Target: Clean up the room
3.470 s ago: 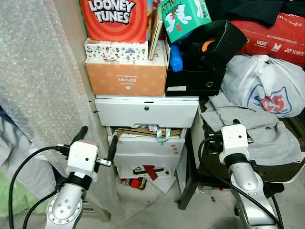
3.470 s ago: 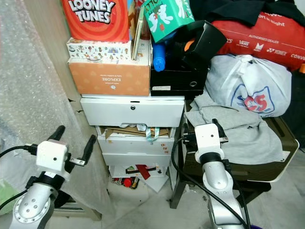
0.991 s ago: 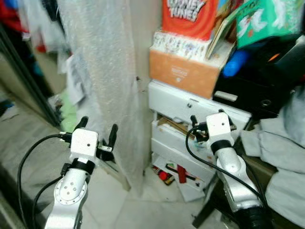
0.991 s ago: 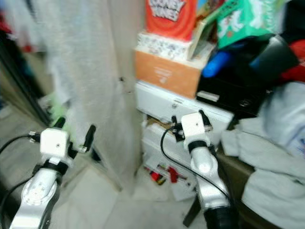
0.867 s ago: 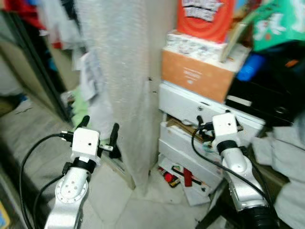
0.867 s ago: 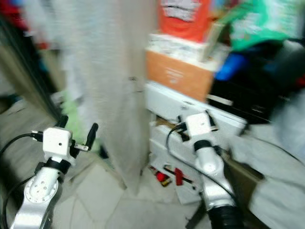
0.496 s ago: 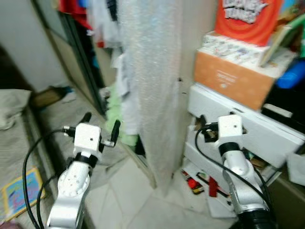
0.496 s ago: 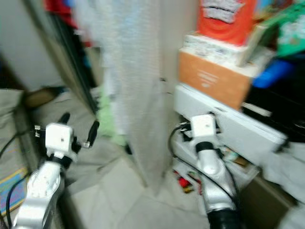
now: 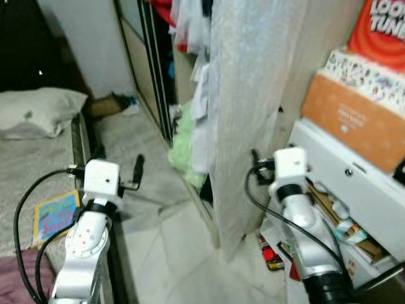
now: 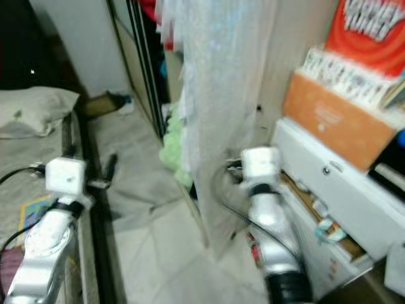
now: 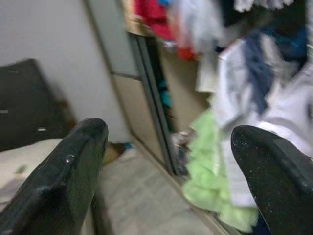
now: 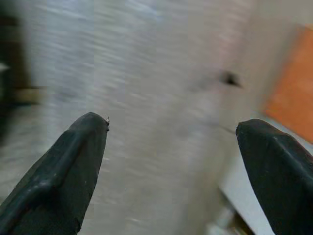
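My left gripper [image 9: 118, 159] is held open and empty above the edge of a bed, and in its wrist view [image 11: 168, 131] it faces a wardrobe with hanging clothes. A pale green heap of cloth [image 9: 184, 149] lies at the wardrobe's foot [image 11: 210, 186]. A colourful book [image 9: 54, 215] lies on the bed beside a pillow [image 9: 38, 111]. My right gripper [image 9: 271, 156] is open and empty, close to a hanging sheet of bubble wrap [image 9: 253, 95], which blurs across its wrist view [image 12: 172, 123].
White drawers [image 9: 345, 187] carry an orange box [image 9: 354, 120] on the right. Small red items [image 9: 269, 254] lie on the tiled floor below them. A grey mat [image 9: 136, 190] covers the floor before the sliding wardrobe doors [image 9: 149, 69]. The views are motion-blurred.
The whole view has swung to the left: the stacked boxes slid to the right edge, and the wardrobe, bed and pillow came into view. Both grippers stay open and empty.
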Tool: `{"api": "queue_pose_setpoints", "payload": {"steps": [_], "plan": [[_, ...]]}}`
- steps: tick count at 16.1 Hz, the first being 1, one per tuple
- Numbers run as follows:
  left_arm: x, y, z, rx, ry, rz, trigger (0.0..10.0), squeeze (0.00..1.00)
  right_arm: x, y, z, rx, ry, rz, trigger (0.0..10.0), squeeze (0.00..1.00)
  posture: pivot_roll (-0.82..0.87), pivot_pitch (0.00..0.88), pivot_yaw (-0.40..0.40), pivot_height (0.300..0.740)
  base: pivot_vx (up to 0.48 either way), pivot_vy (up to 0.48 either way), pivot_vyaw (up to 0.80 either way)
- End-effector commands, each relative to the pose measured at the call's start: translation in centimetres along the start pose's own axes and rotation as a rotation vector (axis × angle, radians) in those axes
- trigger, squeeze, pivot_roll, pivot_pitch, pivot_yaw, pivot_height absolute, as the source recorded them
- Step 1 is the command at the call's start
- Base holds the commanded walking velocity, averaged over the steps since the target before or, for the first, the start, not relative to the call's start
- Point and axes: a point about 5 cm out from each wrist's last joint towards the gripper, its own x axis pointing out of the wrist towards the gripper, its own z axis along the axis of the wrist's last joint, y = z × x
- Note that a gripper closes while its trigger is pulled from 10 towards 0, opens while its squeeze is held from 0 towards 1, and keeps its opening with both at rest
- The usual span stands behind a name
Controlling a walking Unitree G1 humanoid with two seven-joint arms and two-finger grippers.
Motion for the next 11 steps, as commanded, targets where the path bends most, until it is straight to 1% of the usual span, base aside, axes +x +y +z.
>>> {"api": "queue_pose_setpoints", "payload": {"steps": [1,3,5,6,9,11], "plan": [[-0.3,0.3,0.6,0.017,-0.028,0.024,10.0,0.00,-0.1,-0.3,0.0,-0.021,0.011,0.023,10.0,0.00,-0.02,0.000,-0.020,0.740,0.000,0.000,0.80],[-1.2,0.6,0.2,0.014,-0.012,0.063,10.0,0.00,-0.3,0.0,-0.1,-0.031,0.016,0.057,10.0,0.00,-0.01,0.000,-0.052,0.740,0.000,0.000,0.80],[-1.5,0.6,0.2,0.008,-0.007,0.077,10.0,0.00,-0.2,0.0,-0.1,-0.032,0.015,0.065,10.0,0.00,-0.01,0.000,-0.064,0.740,0.000,0.000,0.80],[-2.0,0.5,-0.1,0.003,0.006,0.092,10.0,0.00,-0.1,-0.1,0.0,-0.036,0.012,0.072,10.0,0.00,-0.01,0.000,-0.069,0.740,0.000,0.000,0.80],[-2.2,0.1,-0.2,-0.005,0.015,0.092,10.0,0.00,-0.2,-0.5,0.0,-0.035,0.017,0.065,10.0,0.00,-0.02,0.000,-0.052,0.740,0.000,0.000,0.80],[-2.3,-0.2,0.0,-0.004,0.016,0.059,10.0,0.00,-1.1,-0.5,-0.5,-0.021,0.037,0.047,10.0,0.00,-0.02,0.000,-0.037,0.740,0.000,0.000,0.80]]}}
